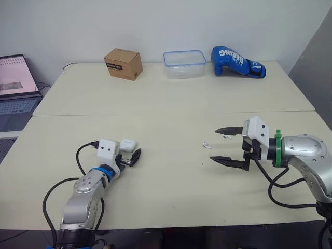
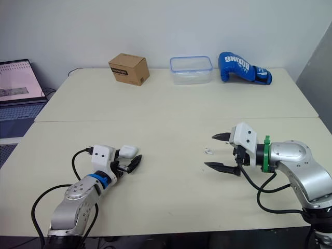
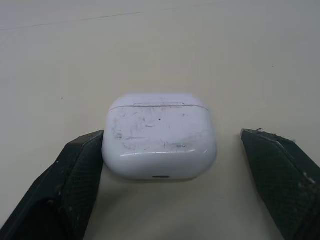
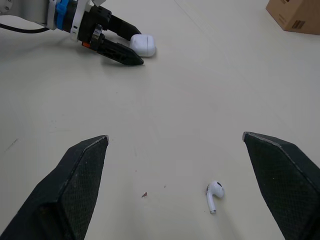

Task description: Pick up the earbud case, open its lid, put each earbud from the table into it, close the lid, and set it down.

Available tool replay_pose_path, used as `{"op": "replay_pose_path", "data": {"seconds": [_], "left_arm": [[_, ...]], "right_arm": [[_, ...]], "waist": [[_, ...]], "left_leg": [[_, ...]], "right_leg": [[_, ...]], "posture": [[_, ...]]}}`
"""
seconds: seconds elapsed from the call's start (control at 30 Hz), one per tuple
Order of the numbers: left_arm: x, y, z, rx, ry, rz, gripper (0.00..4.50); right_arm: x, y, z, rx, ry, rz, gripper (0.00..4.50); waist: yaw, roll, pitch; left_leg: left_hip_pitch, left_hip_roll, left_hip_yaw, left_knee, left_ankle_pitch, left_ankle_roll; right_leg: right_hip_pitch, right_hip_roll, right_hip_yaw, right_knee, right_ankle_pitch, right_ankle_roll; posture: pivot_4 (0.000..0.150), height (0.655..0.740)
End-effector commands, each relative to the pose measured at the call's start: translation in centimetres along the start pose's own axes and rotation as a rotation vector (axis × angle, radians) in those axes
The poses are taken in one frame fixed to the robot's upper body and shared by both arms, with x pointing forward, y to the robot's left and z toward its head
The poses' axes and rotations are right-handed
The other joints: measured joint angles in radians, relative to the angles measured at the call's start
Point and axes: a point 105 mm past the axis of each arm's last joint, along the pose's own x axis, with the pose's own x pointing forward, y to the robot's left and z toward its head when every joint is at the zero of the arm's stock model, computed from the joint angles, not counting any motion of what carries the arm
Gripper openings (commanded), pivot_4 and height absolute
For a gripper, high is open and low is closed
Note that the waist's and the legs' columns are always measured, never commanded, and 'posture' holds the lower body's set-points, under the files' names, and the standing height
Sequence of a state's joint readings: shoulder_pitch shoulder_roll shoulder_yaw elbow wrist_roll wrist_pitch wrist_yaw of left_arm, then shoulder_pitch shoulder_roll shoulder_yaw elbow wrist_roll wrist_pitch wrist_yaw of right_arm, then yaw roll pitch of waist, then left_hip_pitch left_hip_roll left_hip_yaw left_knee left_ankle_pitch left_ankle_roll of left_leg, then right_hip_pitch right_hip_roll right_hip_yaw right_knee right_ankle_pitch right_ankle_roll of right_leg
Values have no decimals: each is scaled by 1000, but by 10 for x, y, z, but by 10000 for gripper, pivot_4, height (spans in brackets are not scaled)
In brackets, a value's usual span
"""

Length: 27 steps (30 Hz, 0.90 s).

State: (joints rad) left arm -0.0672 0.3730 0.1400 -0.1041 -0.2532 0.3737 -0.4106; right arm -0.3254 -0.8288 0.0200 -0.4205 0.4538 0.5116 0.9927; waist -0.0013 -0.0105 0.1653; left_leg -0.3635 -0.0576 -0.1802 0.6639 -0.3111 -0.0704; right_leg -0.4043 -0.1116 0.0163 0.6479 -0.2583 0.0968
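1. Nearest you on the left, the left gripper (image 1: 129,151) has its two black, cross-hatched fingers spread on either side of the earbud case (image 3: 160,142). One finger touches the case's side and the other stands apart from it.
2. The case is a white, glossy, rounded-corner box, scuffed with grey scratches. It lies flat on the table (image 1: 171,104) with its lid shut and the seam showing.
3. The case's lid end points away from the left wrist, and its port end faces the wrist, so it runs along the fingers.
4. On the right, the right gripper (image 1: 214,144) has its tapered black fingers wide apart and is holding nothing.
5. A small white earbud (image 4: 214,192) lies on its side just ahead of those fingertips, touching neither.
6. The table is matte cream, with a seam across its middle.
7. Along the far edge you see a brown cardboard box (image 1: 123,64), a clear plastic container with a blue rim (image 1: 184,64) and a shiny blue boxing glove (image 1: 236,61).
8. An open laptop (image 1: 15,83) sits beyond the table's left side.
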Motion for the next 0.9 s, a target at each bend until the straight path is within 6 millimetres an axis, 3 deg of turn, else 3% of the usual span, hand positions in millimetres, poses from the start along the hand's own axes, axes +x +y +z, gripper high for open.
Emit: {"op": "replay_pose_path", "data": {"seconds": [0.03, 0.13, 0.33, 0.8, 0.9], "left_arm": [[2, -3, -3, 10, 9, -9, 44696], [2, -6, -5, 8, 13, -18, 42947], [3, -6, -6, 17, 17, -18, 27730], [1, -6, -6, 58, 12, -19, 27679], [-1, -12, 17, 104, -80, -82, 27679]], "right_arm": [[-2, 0, 10, -39, -22, -13, 45000], [-3, 0, 9, -36, -20, -14, 45000], [-4, 1, 6, -27, -13, -14, 45000], [-4, 4, 3, -1, 3, 2, 45000], [-8, 3, 6, 124, 19, 36, 45000]], "waist": [[0, 0, 0], [0, 0, 0], [0, 0, 0], [0, 0, 0], [0, 0, 0]], "left_leg": [[0, 0, 0, 0, 0, 0], [0, 0, 0, 0, 0, 0], [0, 0, 0, 0, 0, 0], [0, 0, 0, 0, 0, 0], [0, 0, 0, 0, 0, 0]], "right_leg": [[0, 0, 0, 0, 0, 0], [0, 0, 0, 0, 0, 0], [0, 0, 0, 0, 0, 0], [0, 0, 0, 0, 0, 0], [0, 0, 0, 0, 0, 0]], "posture": [[1500, 7307], [1500, 7307], [1500, 7307], [1500, 7307], [1500, 7307]]}}
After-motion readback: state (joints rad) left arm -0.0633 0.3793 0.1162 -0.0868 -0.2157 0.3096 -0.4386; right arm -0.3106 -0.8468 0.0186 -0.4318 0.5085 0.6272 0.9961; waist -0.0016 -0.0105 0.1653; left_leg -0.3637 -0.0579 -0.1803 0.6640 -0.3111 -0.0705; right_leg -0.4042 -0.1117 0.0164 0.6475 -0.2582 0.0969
